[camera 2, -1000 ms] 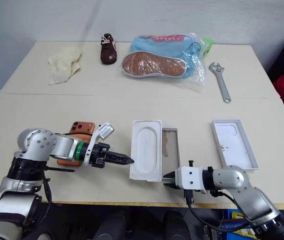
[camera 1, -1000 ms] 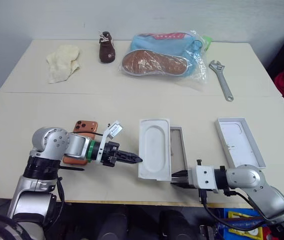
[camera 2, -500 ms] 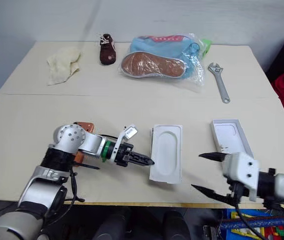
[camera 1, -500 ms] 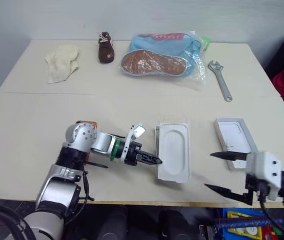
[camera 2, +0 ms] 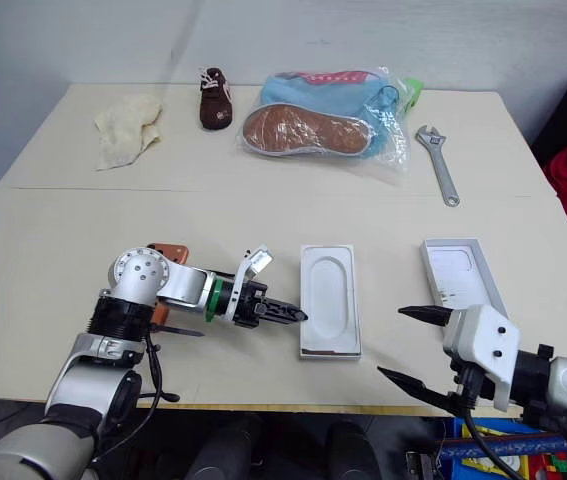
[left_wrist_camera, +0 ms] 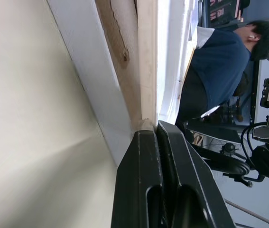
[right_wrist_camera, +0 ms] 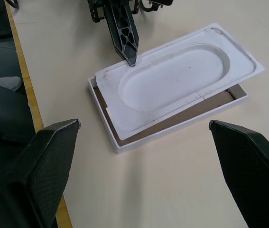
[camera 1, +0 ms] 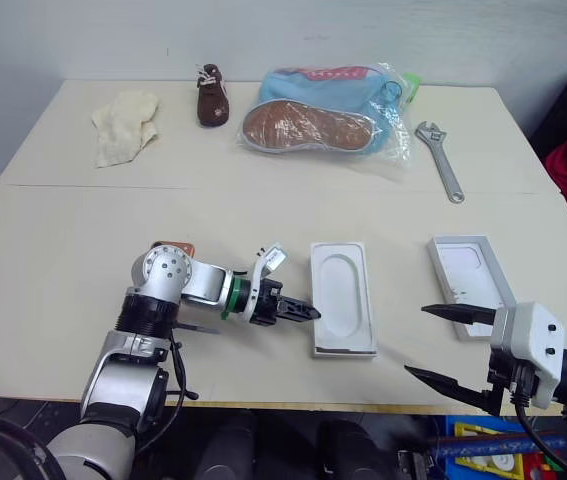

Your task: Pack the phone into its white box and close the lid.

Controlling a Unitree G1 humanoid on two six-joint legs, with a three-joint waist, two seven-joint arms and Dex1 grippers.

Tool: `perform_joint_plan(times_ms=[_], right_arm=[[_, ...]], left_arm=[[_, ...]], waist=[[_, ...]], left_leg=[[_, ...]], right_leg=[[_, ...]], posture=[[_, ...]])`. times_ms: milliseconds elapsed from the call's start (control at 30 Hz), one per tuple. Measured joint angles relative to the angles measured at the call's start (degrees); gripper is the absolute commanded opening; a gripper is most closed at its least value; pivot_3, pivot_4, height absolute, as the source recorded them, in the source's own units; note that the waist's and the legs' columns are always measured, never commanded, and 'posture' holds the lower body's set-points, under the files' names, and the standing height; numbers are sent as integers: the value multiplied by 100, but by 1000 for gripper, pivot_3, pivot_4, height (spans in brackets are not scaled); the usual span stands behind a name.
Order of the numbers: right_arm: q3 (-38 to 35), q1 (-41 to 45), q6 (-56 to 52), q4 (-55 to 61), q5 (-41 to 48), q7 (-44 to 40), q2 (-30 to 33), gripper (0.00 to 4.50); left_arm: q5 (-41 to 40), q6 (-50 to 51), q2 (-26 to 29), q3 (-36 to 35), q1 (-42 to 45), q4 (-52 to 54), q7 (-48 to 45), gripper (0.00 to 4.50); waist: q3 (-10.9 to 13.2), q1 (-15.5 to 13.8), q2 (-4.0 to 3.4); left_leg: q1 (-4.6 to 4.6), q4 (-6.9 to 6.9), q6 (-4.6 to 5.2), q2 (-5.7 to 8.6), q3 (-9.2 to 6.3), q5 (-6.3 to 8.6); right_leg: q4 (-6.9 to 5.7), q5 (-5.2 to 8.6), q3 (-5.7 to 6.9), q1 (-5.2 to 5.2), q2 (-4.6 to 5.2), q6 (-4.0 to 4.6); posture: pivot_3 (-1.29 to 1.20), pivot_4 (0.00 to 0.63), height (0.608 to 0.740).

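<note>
With the closed left gripper tip against the white moulded oval-recess insert covering the shallow white-walled box at frame centre (right gripper wide open, empty), we must next settle that insert into the box, then fetch the copper-orange phone at left.

White moulded insert is seen over the white box, whose brown floor shows at the edge. Copper-orange phone, all-white lid, black gripper fingers, beige table are noted.
</note>
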State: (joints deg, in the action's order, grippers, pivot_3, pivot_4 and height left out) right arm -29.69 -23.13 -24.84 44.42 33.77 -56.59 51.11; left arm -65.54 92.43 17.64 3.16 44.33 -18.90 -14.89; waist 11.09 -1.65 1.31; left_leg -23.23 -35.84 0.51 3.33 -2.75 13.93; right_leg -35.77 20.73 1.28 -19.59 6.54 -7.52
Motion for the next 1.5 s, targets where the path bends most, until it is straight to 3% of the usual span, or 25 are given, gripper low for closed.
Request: perform_joint_plan(times_ms=[233, 333, 633, 767, 933, 1067, 1167, 1333, 1500], right_arm=[[63, 119, -7, 0, -8, 53, 0, 4464], [115, 124, -7, 0, -35, 66, -5, 4500], [234, 226, -7, -9, -52, 112, -11, 4500], [380, 444, -7, -123, -66, 123, -10, 4500], [853, 981, -194, -183, -46, 294, 6, 4500], [1434, 1865, -1012, -171, 164, 844, 18, 4500], [1955, 2560, -1663, -184, 276, 1220, 17, 3960], [3403, 3586, -2015, -582, -343, 1506, -81, 2245], [4416, 4258, -1880, -1302, -1245, 1647, -421, 603]], left_arm=[[-160, 0, 5, 248, 1, -55, 101, 0], [-182, 2, -29, 220, 1, -56, 156, 626], [-522, 2, -88, 1, 1, 18, 184, 3330], [-679, 1, 186, -39, 3, 260, 36, 4479], [-456, -311, 864, 17, -278, 1381, -815, 4479], [935, -2504, 2031, 633, -907, 2844, -2686, 4479], [1619, -3567, 2256, 803, -1212, 2964, -3510, 4500], [2471, -5387, 2322, 620, -1616, 2957, -4482, 4500], [2902, -6147, 2352, 572, -1766, 2921, -4917, 4500]], waist=[[0, 0, 0], [0, 0, 0], [0, 6, 0], [0, 27, 0], [1, 57, 0], [-4, 51, -24], [-4, -1, -29], [-4, 22, -29], [-4, 42, -29]], left_leg=[[0, 0, -2, -1, 0, 2], [0, -1, -2, -1, 0, 2], [0, -6, -3, -2, 0, 3], [2, -8, -5, -6, 2, 4], [1, -6, -11, -15, 16, 7], [2, 9, -48, -35, 25, 23], [-6, 16, -43, -38, 10, 22], [-20, 35, -3, -38, 7, 13], [-34, 45, -3, -39, 10, 10]], right_leg=[[0, 0, -2, 0, 0, 0], [0, 0, -3, 0, 0, 0], [-3, 0, -3, 1, 0, 0], [-7, 0, -4, -1, 0, 0], [-8, -2, -11, -12, 1, 5], [30, -19, -18, -6, 1, 41], [49, -23, -25, -5, 7, 46], [90, -27, -26, -13, 10, 48], [81, -27, -26, -37, 5, 48]], posture=[[0, 150, 740], [0, 150, 740], [0, 150, 740], [0, 150, 740], [0, 150, 740], [0, 150, 740], [0, 150, 740], [0, 150, 740], [0, 150, 740]])
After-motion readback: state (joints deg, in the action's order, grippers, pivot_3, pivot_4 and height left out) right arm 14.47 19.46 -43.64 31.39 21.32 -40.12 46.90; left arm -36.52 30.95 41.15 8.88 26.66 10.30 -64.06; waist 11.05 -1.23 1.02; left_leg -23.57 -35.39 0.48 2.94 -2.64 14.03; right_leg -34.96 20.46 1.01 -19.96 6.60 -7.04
